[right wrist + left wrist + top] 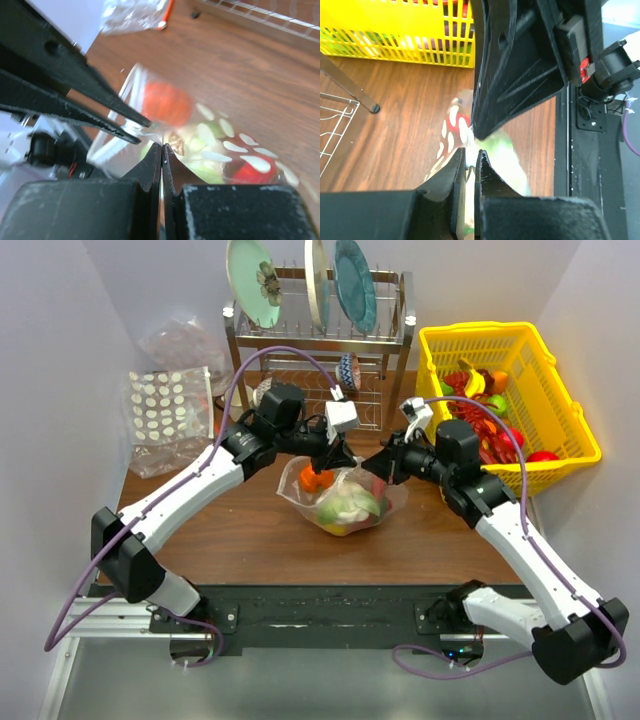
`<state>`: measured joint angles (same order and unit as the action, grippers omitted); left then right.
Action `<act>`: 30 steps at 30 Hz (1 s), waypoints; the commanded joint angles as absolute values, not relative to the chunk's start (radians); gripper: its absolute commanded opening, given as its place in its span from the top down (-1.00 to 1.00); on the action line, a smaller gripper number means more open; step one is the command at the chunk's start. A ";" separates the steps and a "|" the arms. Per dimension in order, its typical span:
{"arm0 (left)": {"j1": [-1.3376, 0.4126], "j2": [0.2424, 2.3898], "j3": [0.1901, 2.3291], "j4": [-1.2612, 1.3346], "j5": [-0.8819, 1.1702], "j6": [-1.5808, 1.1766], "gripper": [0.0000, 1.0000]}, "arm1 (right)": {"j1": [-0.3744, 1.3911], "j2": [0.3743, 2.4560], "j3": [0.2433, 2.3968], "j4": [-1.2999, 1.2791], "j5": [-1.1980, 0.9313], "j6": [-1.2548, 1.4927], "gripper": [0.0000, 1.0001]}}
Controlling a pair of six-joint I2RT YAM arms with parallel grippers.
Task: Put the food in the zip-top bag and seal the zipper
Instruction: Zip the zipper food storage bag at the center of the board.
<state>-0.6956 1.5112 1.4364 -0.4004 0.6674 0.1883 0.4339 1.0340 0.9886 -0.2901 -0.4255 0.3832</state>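
The zip-top bag (342, 498) lies mid-table, holding several toy foods: orange (313, 480), green and white (352, 506). My left gripper (327, 464) is shut on the bag's upper left edge, and my right gripper (377, 469) is shut on the upper edge just to its right. In the left wrist view the gripper (470, 153) pinches clear plastic over the bag (502, 150). In the right wrist view the gripper (161, 146) pinches the bag (220, 150) beside the left fingers (117, 120). An orange food (167, 103) shows inside. I cannot tell if the zipper is sealed.
A yellow basket (565, 430) of more toy food stands at the back right. A metal dish rack (390, 340) with plates stands at the back. A dotted clear pack (165, 412) and a wrinkly plastic sack (185, 342) sit at the back left.
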 commanded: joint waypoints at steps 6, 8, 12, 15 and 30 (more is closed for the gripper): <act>-0.677 1.457 1.399 -0.476 0.612 0.201 1.00 | 0.396 0.948 0.942 -0.269 -0.051 0.414 1.00; -0.678 1.457 1.397 -0.469 0.617 0.198 1.00 | 0.396 0.951 0.942 -0.255 -0.109 0.407 1.00; -0.676 1.456 1.405 -0.459 0.626 0.192 1.00 | 0.396 0.989 0.959 -0.198 -0.329 0.333 0.69; -0.678 1.457 1.428 -0.459 0.646 0.186 1.00 | 0.396 1.011 0.963 -0.151 -0.495 0.255 0.16; -0.678 1.453 1.545 -0.526 0.706 0.178 1.00 | 0.396 0.954 0.914 -0.011 -0.798 0.101 -0.20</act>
